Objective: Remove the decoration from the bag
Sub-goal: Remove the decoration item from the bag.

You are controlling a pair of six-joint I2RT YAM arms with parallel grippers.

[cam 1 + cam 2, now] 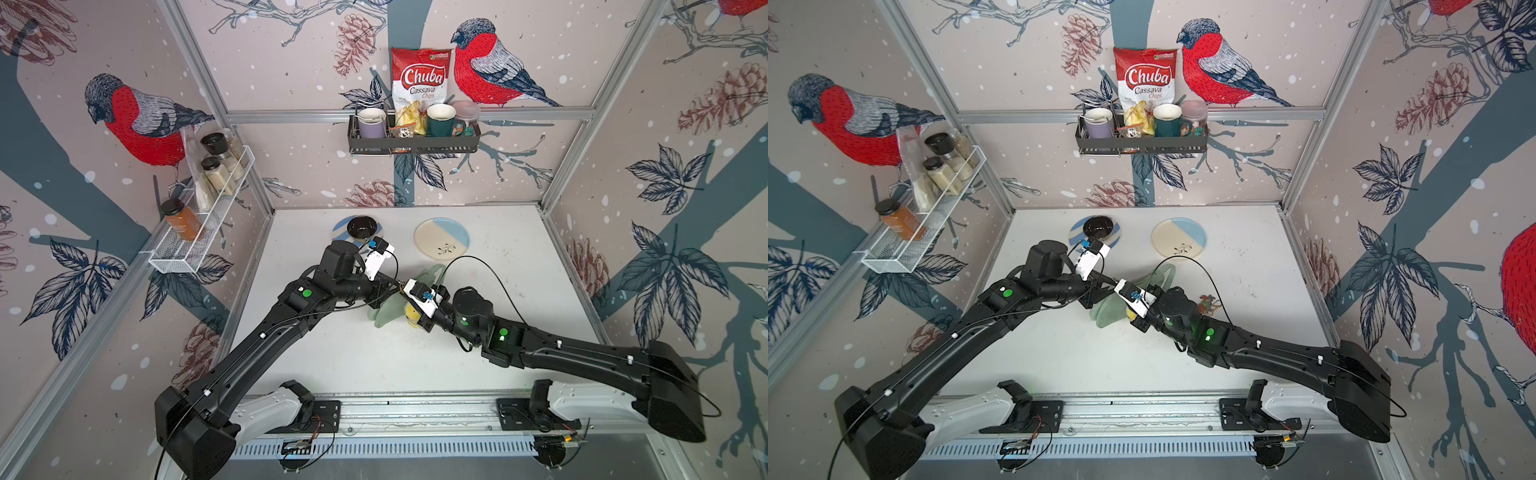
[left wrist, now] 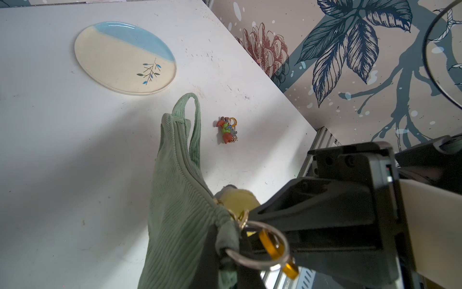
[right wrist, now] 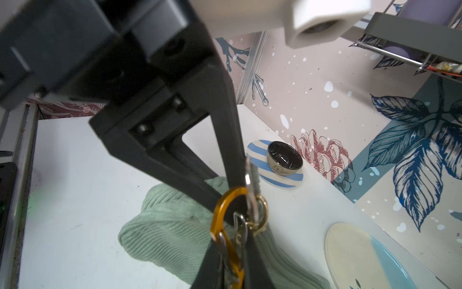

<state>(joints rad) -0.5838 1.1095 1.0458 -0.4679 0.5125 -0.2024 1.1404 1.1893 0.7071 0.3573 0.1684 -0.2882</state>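
Your right gripper (image 3: 235, 247) has its jaws nearly together with the amber carabiner (image 3: 217, 212) between them. I read that as a grip on the clip.

Your left gripper (image 3: 231, 187) is closed on the corner tab of the bag (image 2: 175, 200), right at the silver ring (image 2: 250, 262). The two sets of tips almost meet, nose to nose.

The carabiner is threaded through that silver ring. Its long axis runs roughly in line with your right fingers, pointing away from the ring and the left jaws.

The decoration, a soft yellow charm (image 2: 237, 200), hangs just under the clip on the right arm's side. The right gripper body hides much of it, so I can't tell exactly how it joins on.

The sage corduroy bag is mid-table (image 1: 374, 365) between the arms. The gripped corner is lifted and the rest hangs in the air above the table, with the strap loop trailing toward the cream-and-blue plate (image 2: 120, 57).

A small orange-and-green figure charm (image 2: 227, 129) lies loose on the table. It sits beside the strap and doesn't touch it.

My call on the next move:
- The right arm is on the clip and the left only anchors the bag.
- The clip has to leave the ring along its own length, away from the left jaws.
- The gate side isn't readable from here. If it faces the ring's band, a straight pull would probably drag the whole bag.
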